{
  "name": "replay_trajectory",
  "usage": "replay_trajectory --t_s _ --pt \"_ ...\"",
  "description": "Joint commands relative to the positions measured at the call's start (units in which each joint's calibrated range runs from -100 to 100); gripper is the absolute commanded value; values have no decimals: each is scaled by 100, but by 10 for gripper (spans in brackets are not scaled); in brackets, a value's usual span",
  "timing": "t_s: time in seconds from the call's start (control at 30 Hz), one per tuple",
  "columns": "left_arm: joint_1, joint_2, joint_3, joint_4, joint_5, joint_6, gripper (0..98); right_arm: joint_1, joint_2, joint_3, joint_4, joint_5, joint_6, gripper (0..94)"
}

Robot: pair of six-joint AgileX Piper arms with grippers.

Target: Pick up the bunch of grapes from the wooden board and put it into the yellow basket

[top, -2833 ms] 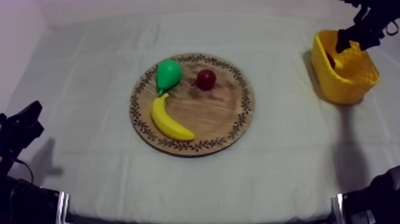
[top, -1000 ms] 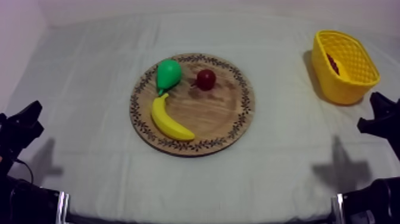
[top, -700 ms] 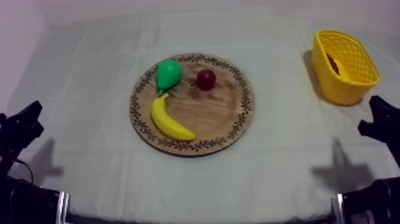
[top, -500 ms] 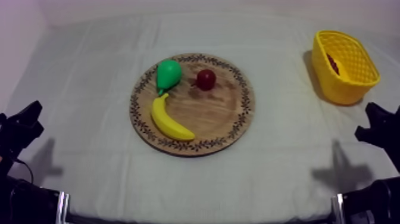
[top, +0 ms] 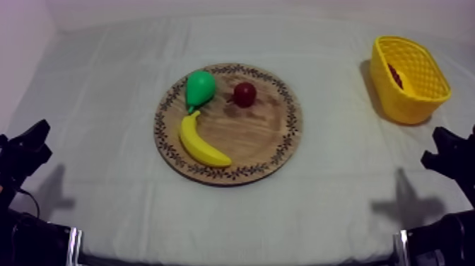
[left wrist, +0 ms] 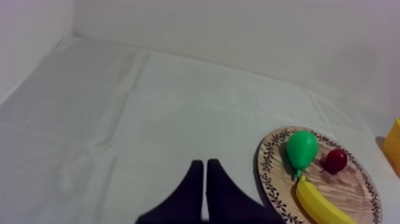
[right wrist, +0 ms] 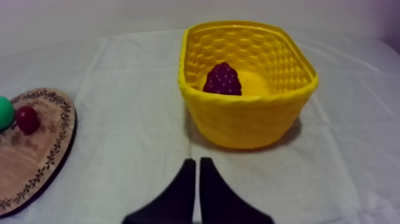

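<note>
The grapes (right wrist: 222,79) lie inside the basket (right wrist: 250,122), down by its wall on the board's side, and the basket stands near the table's far right corner. They are a dark wine-red, a compact cluster of small round beads, broad at the base and narrowing to a blunt top as they sit; no stem can be made out. As a toy they are most likely light and stiff, one moulded piece rather than loose berries. They should then neither sag nor crush, and the knobbly surface ought to give the fingers some purchase. The rounded beads could nonetheless let a shallow pinch slide off. If they had to be lifted out, a hold across the broad middle of the cluster, taken from above between the basket walls, seems the safest. The board (top: 268,141) at the table's middle carries a pear (top: 199,87), a banana (top: 201,141) and a small red fruit (top: 244,93) and nothing else, so the task looks done. The right gripper (right wrist: 197,162) hangs low before the basket, well apart from it, its fingers pressed together into a narrow wedge on nothing. The left gripper (left wrist: 204,164) sits near the table's left edge, likewise closed and empty.
</note>
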State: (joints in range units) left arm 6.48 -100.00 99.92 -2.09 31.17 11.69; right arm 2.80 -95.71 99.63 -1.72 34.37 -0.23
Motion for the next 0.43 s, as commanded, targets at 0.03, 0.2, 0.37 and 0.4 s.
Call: replay_trajectory --t_s 0.03,0.2,0.37,0.4 --pt "0 0 -3 -3 -5 0 1 1 -4 4 2 -3 231 4" --pt "0 0 -3 -3 -5 0 1 3 -4 4 3 -2 944 4" --pt "0 0 -3 -3 -5 0 1 3 -4 4 3 -1 1255 4" --pt "0 0 -3 -3 -5 0 1 3 -4 4 3 -1 1267 4"
